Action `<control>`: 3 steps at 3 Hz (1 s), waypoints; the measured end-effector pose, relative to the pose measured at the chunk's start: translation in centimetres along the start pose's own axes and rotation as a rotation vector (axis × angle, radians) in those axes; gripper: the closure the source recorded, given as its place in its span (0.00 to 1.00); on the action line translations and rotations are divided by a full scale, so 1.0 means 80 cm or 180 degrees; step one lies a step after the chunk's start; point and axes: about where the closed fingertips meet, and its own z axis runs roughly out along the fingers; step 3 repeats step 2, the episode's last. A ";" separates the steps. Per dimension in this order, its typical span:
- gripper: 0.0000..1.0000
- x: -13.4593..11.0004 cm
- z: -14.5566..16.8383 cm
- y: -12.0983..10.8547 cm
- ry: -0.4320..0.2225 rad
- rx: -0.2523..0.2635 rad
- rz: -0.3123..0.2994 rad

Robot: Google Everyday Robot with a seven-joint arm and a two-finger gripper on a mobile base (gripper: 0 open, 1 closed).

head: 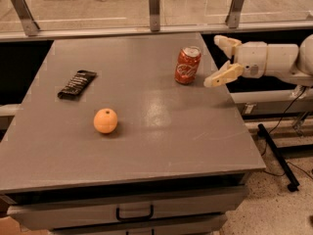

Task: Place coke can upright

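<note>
The red coke can point(187, 65) with white script stands upright on the grey table point(146, 131), near its right edge toward the back. My gripper point(219, 60) is open and empty just to the right of the can, a small gap away. One cream finger point(226, 43) points up-left, the other finger point(222, 76) reaches down-left over the table's edge. The white arm comes in from the right.
An orange fruit point(105, 120) lies left of the table's centre. A flat black snack packet point(77, 84) lies at the far left. A metal railing with posts point(154, 9) runs behind the table. A drawer handle point(134, 213) shows below the front edge.
</note>
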 end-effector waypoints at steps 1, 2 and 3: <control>0.00 -0.013 -0.079 -0.017 0.0273 0.0289 -0.0169; 0.00 -0.014 -0.086 -0.021 0.0293 0.0321 -0.0187; 0.00 -0.014 -0.086 -0.021 0.0293 0.0321 -0.0187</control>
